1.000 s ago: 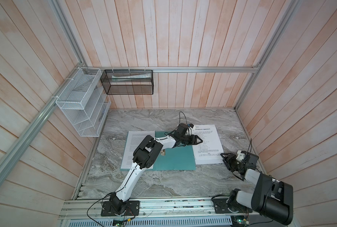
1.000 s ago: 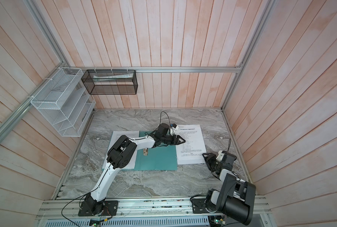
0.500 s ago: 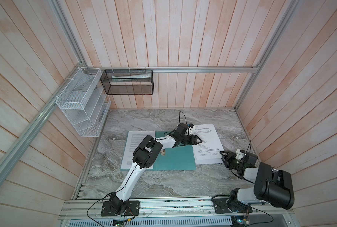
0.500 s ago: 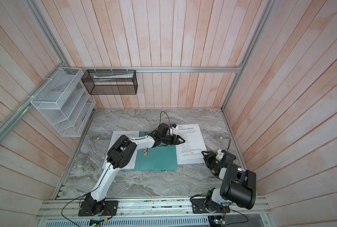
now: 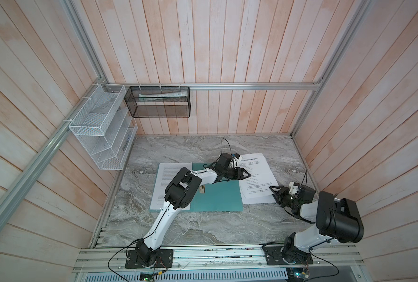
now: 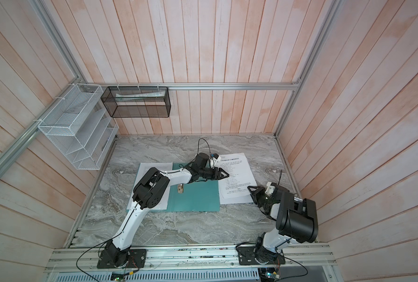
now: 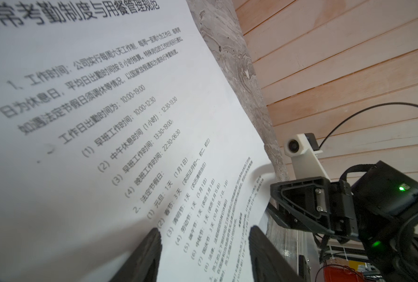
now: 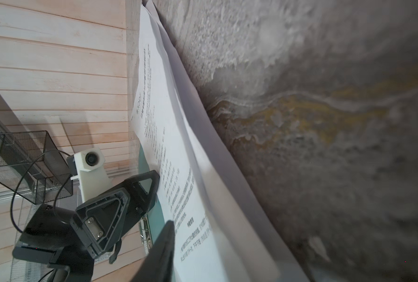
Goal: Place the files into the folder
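Observation:
The files lie in two places: a headed stack to the right of the teal folder, and one sheet on the folder's left side. My left gripper reaches across the folder. It stands open, with its fingertips on the headed stack. My right gripper is shut on that stack's near right corner. The top sheet curls up against the one finger that shows, and the other finger is hidden under the paper.
A white wire rack and a black mesh basket with rolled papers hang on the back left walls. The folder's metal clip sits beside the left arm. The right wooden wall stands close behind the right arm. Marble table.
The right gripper's jaws have narrowed onto the corner of the headed stack, and that arm's elbow has shifted. The left arm has barely moved.

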{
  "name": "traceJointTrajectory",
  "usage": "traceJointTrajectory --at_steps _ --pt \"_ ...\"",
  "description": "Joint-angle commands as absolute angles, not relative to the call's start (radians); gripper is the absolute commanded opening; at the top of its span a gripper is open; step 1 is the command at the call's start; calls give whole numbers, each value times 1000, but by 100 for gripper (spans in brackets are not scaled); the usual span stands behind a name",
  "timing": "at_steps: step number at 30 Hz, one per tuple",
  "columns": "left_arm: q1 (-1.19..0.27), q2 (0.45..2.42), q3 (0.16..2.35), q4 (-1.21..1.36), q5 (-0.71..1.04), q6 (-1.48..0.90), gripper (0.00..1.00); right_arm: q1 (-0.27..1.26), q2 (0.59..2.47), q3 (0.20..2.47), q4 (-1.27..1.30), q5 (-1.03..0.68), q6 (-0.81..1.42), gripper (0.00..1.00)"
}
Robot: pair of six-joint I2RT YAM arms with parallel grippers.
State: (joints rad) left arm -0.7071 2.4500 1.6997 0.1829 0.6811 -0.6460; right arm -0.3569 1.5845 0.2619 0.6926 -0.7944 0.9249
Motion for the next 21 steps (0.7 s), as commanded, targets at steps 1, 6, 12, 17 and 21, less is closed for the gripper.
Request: traceJointTrajectory --at_steps 1,6,12,17,21 --pt "-701 2500 1684 112 673 -624 60 -333 1607 277 738 -804 934 17" --pt "-697 2486 1687 99 670 -618 60 -325 1585 281 746 -817 959 7" --pt "-675 2393 1693 73 662 -602 67 -314 1507 306 722 -852 1026 0" --pt "-650 2290 1718 33 649 -589 78 -304 1425 325 717 -870 1105 0" --pt "-636 2210 1729 1 631 -584 82 -293 1360 340 732 -876 1193 0"
